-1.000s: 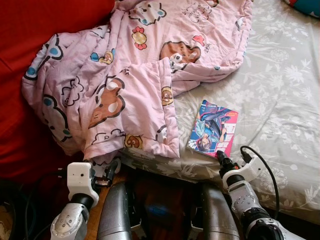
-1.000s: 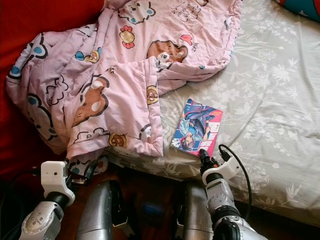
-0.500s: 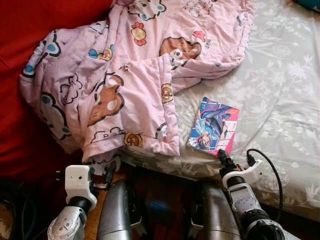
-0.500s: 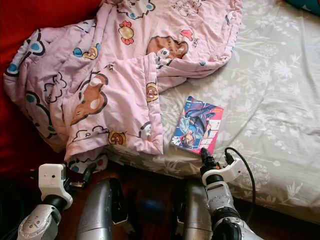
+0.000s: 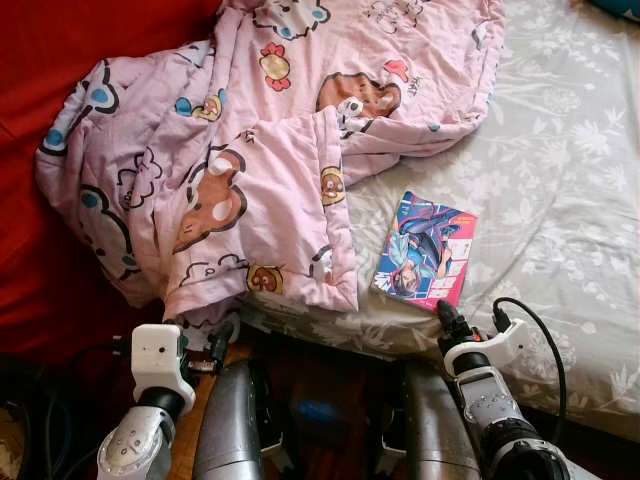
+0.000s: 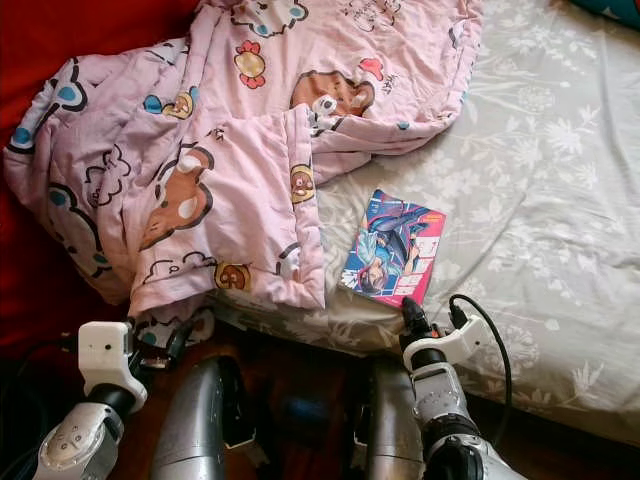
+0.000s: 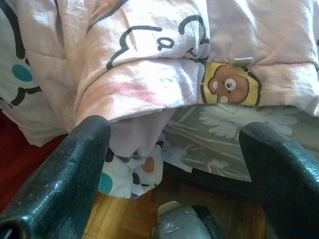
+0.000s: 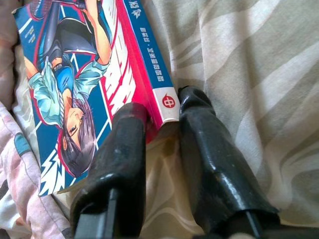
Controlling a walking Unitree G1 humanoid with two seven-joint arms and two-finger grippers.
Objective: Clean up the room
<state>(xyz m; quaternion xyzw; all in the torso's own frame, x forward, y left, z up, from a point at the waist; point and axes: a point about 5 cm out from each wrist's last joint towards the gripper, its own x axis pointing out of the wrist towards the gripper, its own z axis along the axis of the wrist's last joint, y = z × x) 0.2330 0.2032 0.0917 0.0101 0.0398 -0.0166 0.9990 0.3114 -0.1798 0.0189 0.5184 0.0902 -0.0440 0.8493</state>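
Observation:
A manga book (image 5: 425, 250) with a blue and red cover lies flat on the grey flowered bed sheet (image 5: 560, 180). My right gripper (image 5: 443, 313) is at the book's near corner. In the right wrist view its fingers (image 8: 124, 144) stand close together with the spine corner of the book (image 8: 167, 102) between their tips, one finger against the cover's edge. A crumpled pink cartoon blanket (image 5: 250, 150) covers the bed's left part and hangs over the edge. My left gripper (image 7: 174, 139) is open just below that hanging blanket (image 7: 149, 64), holding nothing.
A red surface (image 5: 60, 40) rises to the left of the bed. Wooden floor (image 7: 129, 219) shows beneath the bed edge, with my legs (image 5: 235, 420) close to it. A teal item (image 6: 610, 12) lies at the bed's far right corner.
The whole picture has shifted slightly. Both grippers keep about the same places, with the right one still at the book's corner. The book and the blanket lie as before.

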